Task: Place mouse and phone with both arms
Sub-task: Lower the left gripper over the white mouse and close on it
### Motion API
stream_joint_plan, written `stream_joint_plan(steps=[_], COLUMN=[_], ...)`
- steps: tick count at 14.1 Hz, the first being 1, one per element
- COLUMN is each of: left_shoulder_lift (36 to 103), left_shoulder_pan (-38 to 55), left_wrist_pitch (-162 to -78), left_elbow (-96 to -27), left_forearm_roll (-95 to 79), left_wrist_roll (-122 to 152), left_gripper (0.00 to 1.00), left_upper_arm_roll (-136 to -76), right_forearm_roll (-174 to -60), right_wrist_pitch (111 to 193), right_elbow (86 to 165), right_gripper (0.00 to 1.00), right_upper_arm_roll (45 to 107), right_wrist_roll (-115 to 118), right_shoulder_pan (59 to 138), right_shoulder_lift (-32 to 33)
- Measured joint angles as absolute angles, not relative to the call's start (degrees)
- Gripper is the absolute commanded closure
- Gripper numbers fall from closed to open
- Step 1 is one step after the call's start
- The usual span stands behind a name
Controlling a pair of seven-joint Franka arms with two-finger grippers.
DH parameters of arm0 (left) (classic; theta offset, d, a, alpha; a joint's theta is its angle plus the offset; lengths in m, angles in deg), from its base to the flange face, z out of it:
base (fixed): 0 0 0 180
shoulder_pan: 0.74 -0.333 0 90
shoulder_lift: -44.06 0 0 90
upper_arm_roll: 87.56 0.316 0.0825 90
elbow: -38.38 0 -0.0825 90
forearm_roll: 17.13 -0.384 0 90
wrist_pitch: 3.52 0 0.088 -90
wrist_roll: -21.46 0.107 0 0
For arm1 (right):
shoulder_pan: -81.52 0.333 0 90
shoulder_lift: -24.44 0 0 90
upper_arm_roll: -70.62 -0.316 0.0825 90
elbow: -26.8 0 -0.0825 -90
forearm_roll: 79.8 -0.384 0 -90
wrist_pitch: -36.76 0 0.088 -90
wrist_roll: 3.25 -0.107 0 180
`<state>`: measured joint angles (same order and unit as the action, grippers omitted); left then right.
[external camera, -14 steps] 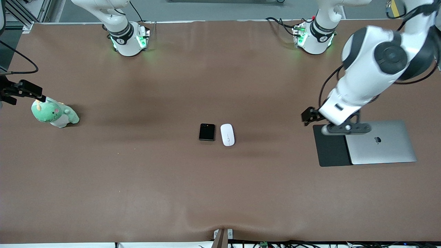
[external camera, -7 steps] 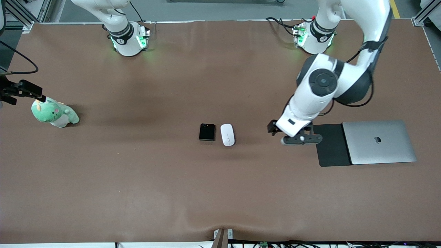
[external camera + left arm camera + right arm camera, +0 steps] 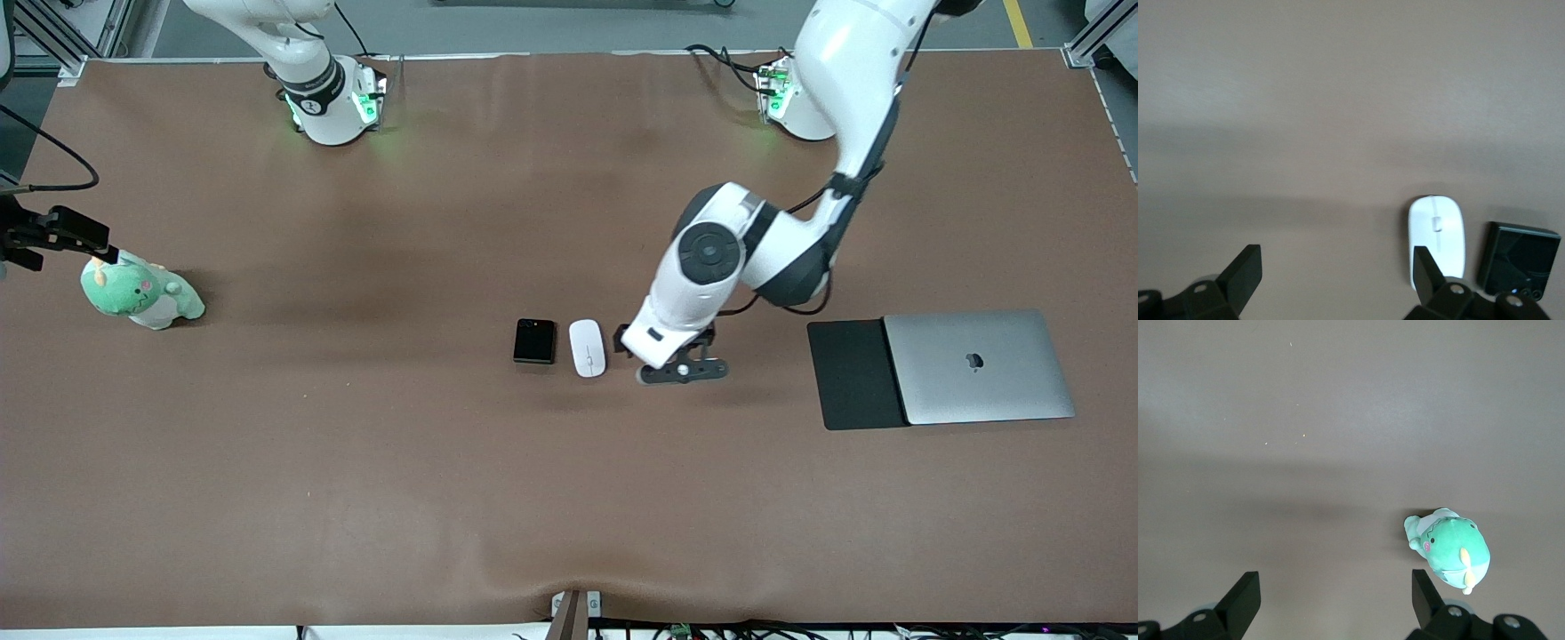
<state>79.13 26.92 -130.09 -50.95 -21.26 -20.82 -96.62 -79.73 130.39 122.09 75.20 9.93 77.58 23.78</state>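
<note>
Front view: left gripper [image 3: 683,371], jaws wide and empty, hovers just beside the mouse [image 3: 587,348]; a careless descent could knock it into the touching-close phone [image 3: 534,341].

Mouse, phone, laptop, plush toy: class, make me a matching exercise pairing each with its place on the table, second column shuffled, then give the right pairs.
Things:
1. mouse
2. phone
3. laptop
4. plush toy

Places:
A. at the right arm's end of the table
B. mid-table, beside the left end effector, which has open fingers
C. at the left arm's end, overlapping a black pad
D. mid-table, on the mouse's side toward the right arm's end

Pairs: 1-B, 2-D, 3-C, 4-A
</note>
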Motion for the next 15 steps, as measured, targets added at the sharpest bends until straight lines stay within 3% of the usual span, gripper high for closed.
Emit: stream_joint_plan(steps=[5, 15], left_shoulder_lift=[86.00, 92.75], left_shoulder_pan=[30.53, 34.12], left_wrist_pitch=[-130.92, -134.97], left_elbow=[-45.04, -42.56], left_forearm_roll=[-23.30, -25.66], left_wrist_roll=[-25.87, -28.33], left_gripper=[0.00, 0.00], left_upper_arm_roll=[-96.40, -96.06], right_forearm_roll=[-79.73, -79.73], right_wrist_pitch=[130.39, 130.39], right_elbow=[122.10, 122.12], right_gripper=[0.00, 0.00], right_upper_arm_roll=[75.21, 75.26], right_wrist_roll=[9.93, 9.96], right_shoulder_pan=[77.57, 77.54], right_shoulder_lift=[23.78, 23.78])
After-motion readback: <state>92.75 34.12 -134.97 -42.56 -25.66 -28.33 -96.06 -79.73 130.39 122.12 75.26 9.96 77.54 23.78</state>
